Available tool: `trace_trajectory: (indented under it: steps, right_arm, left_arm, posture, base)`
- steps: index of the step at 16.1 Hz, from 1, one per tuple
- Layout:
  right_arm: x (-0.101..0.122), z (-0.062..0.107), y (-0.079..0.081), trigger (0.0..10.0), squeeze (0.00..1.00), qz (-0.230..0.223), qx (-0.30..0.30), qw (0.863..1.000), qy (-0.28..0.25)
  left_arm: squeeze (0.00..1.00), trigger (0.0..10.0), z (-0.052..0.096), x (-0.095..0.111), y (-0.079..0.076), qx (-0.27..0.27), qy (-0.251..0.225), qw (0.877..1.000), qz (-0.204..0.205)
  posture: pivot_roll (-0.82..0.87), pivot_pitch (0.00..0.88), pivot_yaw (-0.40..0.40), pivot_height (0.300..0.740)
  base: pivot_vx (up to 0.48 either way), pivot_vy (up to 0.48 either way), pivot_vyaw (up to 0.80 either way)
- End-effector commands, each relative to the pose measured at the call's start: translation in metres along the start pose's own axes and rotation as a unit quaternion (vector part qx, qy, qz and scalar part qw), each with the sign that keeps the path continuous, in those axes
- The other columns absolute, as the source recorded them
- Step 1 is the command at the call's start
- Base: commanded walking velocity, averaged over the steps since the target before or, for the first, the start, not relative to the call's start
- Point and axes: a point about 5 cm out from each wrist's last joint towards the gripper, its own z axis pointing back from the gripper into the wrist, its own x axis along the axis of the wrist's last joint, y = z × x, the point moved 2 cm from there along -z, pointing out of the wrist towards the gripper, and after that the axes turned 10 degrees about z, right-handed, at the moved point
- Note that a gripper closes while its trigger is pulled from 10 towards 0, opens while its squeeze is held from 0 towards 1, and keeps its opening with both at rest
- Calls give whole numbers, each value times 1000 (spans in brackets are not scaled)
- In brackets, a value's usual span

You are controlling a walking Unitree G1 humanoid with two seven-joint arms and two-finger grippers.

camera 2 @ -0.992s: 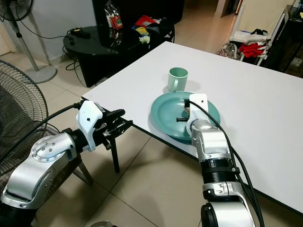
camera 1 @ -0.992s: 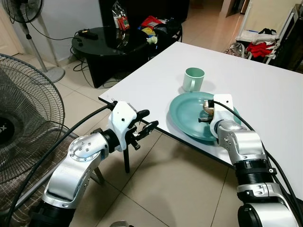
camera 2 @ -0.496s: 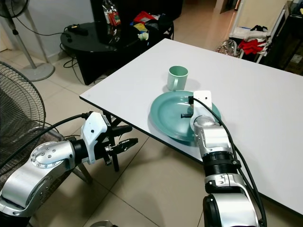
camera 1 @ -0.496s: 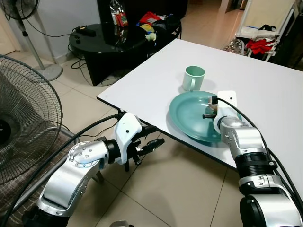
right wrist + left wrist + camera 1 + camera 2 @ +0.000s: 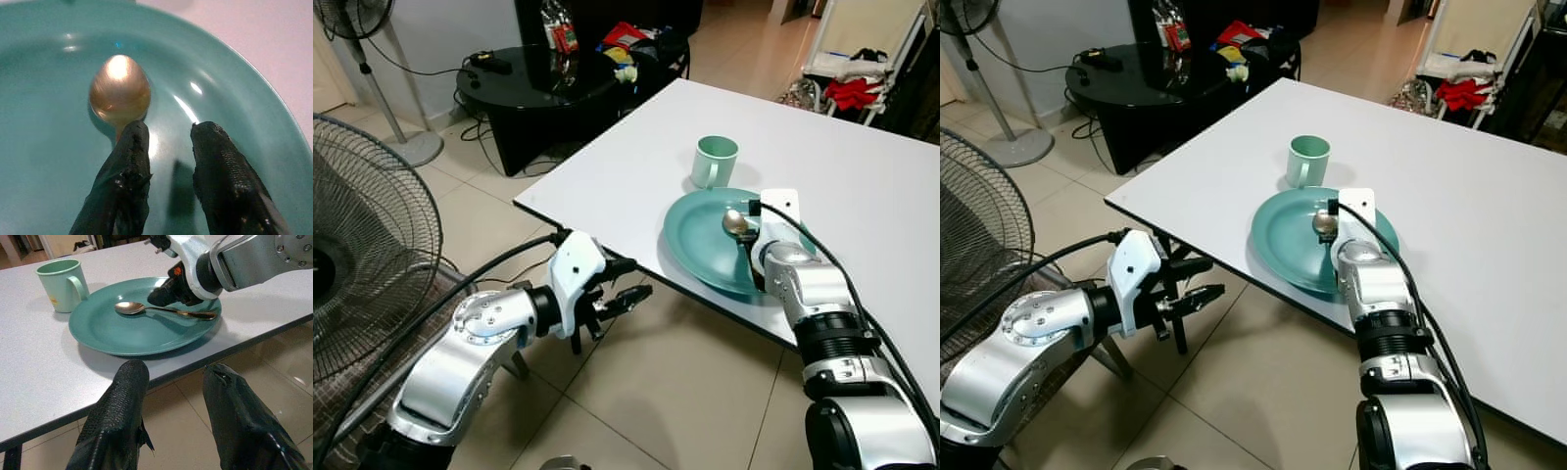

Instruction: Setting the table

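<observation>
Looking down from the head cameras, the right gripper (image 5: 751,247) sits over the teal plate (image 5: 690,253) near the white table (image 5: 862,186)'s edge, a gold spoon (image 5: 735,223) lying on the plate just short of the green mug (image 5: 714,162), while the left gripper (image 5: 625,292) hangs off the table's near-left corner, above the floor, its fingers parted and holding nothing. Switching to the left wrist view, the spoon rests flat with its handle under the right arm's black tip, so a careless withdrawal could, I'd judge, drag it or nudge the plate over that edge. On the right wrist view the two fingers (image 5: 122,176) stand slightly apart over the handle, released rather than clenched, and lifting crookedly might flick the bowl.
</observation>
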Motion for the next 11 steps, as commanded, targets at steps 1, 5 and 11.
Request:
trace_trajectory:
  steps: [1, 5, 11]
  right_arm:
    - [12, 4, -2, 10000, 1000, 0, 3, 1000, -23]
    - [32, 46, -4, 10000, 1000, -4, 38, 991, -130]
    - [15, 119, -4, 10000, 1000, 47, 41, 965, -256]
  left_arm:
    - [0, 10000, 2, 7, 3, 5, -8, 1000, -8]
    - [0, 10000, 10, 15, 23, 93, -42, 995, -10]
    - [0, 10000, 25, 10, 39, 292, -91, 952, 23]
  posture:
    - [58, 0, 37, 740]
    - [35, 0, 59, 740]
    - [-11, 0, 104, 740]
  base:
    - [0, 0, 0]
    - [0, 0, 0]
    - [0, 0, 800]
